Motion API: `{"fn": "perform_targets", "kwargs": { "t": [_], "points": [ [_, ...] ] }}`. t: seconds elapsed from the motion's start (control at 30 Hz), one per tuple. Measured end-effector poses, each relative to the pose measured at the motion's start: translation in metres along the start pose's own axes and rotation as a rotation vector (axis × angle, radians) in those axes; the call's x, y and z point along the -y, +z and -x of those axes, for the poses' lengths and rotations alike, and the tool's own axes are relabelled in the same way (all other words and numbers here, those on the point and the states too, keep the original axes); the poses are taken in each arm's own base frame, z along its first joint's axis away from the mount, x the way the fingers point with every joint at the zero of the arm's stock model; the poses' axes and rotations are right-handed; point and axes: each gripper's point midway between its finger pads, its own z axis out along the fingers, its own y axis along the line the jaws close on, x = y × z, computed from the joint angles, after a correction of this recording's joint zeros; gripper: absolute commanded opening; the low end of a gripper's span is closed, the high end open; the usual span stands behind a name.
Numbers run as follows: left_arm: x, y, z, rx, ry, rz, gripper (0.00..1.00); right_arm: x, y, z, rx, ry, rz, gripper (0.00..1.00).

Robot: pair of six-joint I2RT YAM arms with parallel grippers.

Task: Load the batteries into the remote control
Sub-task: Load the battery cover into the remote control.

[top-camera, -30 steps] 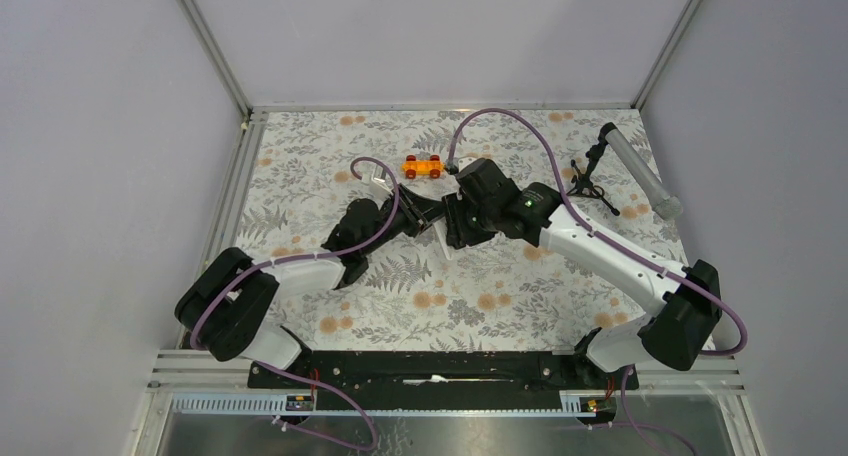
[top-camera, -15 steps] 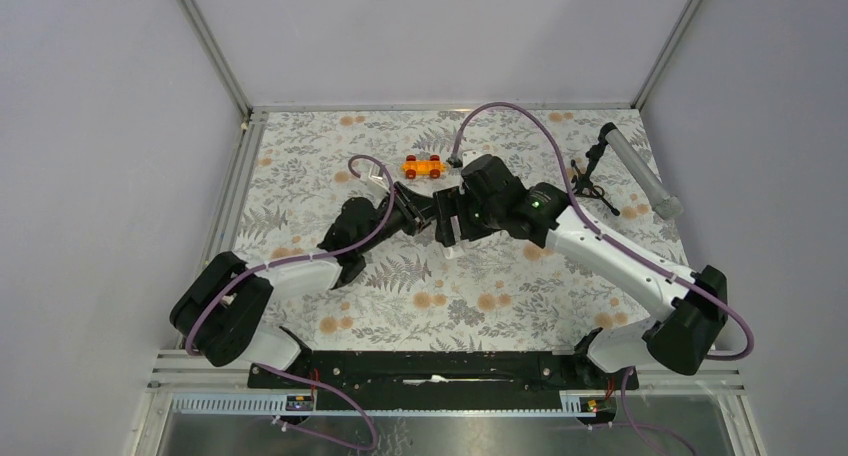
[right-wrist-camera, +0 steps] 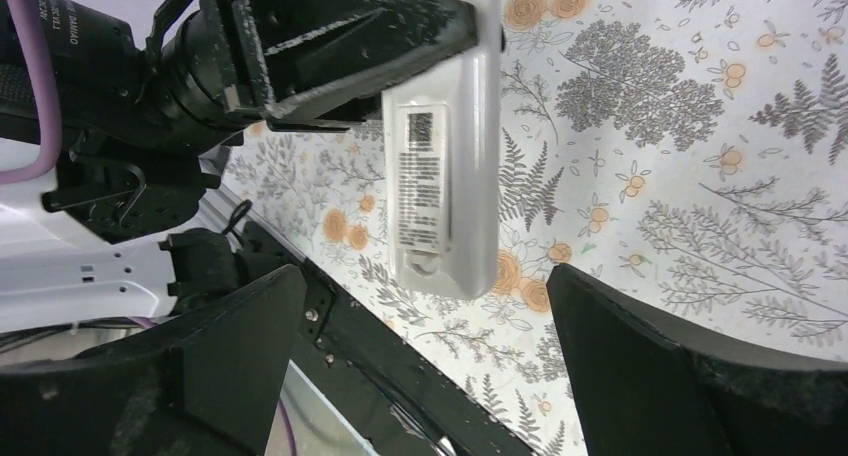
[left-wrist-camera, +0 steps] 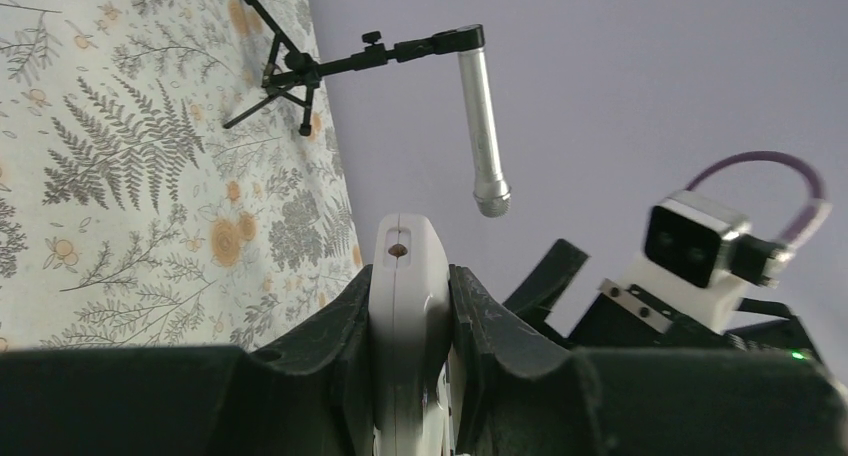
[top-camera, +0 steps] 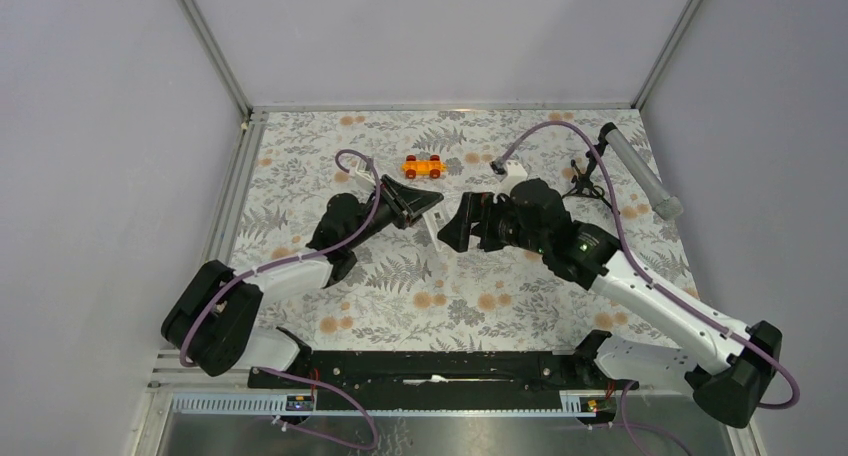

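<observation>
Soft, even light fills the top view. Only faint, blurred shadows lie on the floral tablecloth [top-camera: 300,156], and the picture is sharp throughout, though the frame posts [top-camera: 205,41] lean outward toward the upper corners.

In the left wrist view the grey tube [left-wrist-camera: 483,126] at upper centre carries a pale streak of glare. The fingers [left-wrist-camera: 320,346] of the left gripper [left-wrist-camera: 410,276] along the bottom are dark and soft.

In the right wrist view the fingers [right-wrist-camera: 200,376] of the right gripper [right-wrist-camera: 425,273] in the lower corners are black and blurred. The remote control [right-wrist-camera: 475,176] is in focus, its label print too small to read.
</observation>
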Motion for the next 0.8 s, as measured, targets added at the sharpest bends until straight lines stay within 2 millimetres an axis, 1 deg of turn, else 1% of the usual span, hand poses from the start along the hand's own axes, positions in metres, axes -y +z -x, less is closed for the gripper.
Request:
{"fn": "perform_targets", "kwargs": {
  "t": [0.2,0.33,0.4,0.5,0.6,0.73,0.8],
  "points": [
    [0.012,-0.011,-0.001,-0.035,0.010,-0.038,0.00,0.000,-0.002,-0.007,0.057,0.113,0.053,1.00],
    [0.023,-0.017,-0.007,-0.072,0.024,-0.070,0.00,-0.009,0.002,-0.009,0.063,0.173,0.110,0.98],
    [0.027,-0.019,-0.009,-0.089,0.028,-0.081,0.00,-0.013,0.003,-0.008,0.066,0.193,0.134,0.92],
    [0.031,-0.022,-0.014,-0.113,0.036,-0.096,0.00,-0.021,0.005,-0.004,0.071,0.213,0.171,0.80],
    [0.034,-0.024,-0.017,-0.132,0.039,-0.107,0.00,-0.026,0.009,-0.003,0.064,0.229,0.196,0.70],
    [0.035,-0.026,-0.019,-0.148,0.029,-0.110,0.00,-0.032,0.012,-0.002,0.053,0.244,0.225,0.62],
    [0.036,-0.026,-0.019,-0.152,0.021,-0.111,0.00,-0.032,0.014,-0.003,0.046,0.246,0.231,0.56]
  ]
}}
